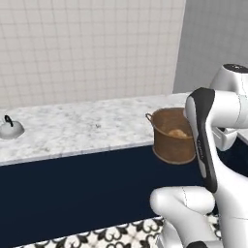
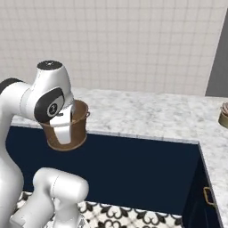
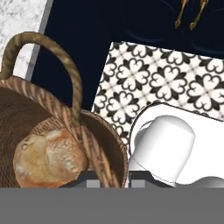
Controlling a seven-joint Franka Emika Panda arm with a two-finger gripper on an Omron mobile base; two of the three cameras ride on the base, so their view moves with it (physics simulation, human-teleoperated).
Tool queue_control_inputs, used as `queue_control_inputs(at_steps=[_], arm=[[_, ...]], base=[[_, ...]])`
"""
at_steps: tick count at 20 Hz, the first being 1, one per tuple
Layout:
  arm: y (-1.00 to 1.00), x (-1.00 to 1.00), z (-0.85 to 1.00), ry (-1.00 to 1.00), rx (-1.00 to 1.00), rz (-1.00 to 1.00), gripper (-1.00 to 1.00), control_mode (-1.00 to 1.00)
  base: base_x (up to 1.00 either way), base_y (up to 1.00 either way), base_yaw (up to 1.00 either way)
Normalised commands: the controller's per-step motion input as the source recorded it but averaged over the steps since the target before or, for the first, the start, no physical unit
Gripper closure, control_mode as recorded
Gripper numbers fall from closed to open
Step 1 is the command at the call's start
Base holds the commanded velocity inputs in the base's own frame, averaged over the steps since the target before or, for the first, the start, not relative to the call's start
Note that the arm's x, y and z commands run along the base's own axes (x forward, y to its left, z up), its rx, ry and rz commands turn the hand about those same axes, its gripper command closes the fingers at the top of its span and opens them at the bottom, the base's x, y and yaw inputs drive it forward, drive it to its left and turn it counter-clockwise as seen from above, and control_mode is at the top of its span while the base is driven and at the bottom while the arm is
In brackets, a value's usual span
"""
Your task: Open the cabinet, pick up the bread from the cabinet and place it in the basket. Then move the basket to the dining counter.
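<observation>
The copper-brown woven basket (image 1: pixel 169 138) hangs lifted at the near edge of the dining counter (image 1: pixel 72 127), its bottom in front of the navy front. The golden-brown bread (image 1: pixel 177 132) lies inside it. In the hand view my gripper (image 3: pixel 111 177) is shut on the basket (image 3: pixel 65 127) rim, one fingertip on each side of the wall, with the bread (image 3: pixel 46 159) just below and a loop handle arching above. In the right base view the basket (image 2: pixel 79 127) shows partly behind my hand. The navy cabinet below the counter is in view.
A grey domed lid with a black knob (image 1: pixel 9 129) sits at the counter's far left. A brown object (image 2: pixel 224 115) stands on the side worktop at the right. Navy fronts with brass handles (image 3: pixel 188 15) and patterned floor tiles (image 3: pixel 162 83) lie below.
</observation>
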Motion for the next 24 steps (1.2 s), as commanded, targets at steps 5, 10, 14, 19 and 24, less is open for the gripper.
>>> queue_control_inputs(at_steps=[5,10,14,19,24], arm=[[0.0,0.0,0.0,0.0,0.0,0.0,1.0,1.0],[0.0,0.0,0.0,0.0,0.0,0.0,1.0,1.0],[0.0,0.0,0.0,0.0,0.0,0.0,1.0,1.0],[0.0,0.0,0.0,0.0,0.0,0.0,1.0,1.0],[-0.27,0.64,-0.18,0.0,0.1,0.1,1.0,-1.0]], base=[[0.6,0.0,0.25],[0.55,-0.01,0.26],[0.86,-0.06,0.16],[0.77,-0.01,0.12],[0.1,-0.01,0.03]])
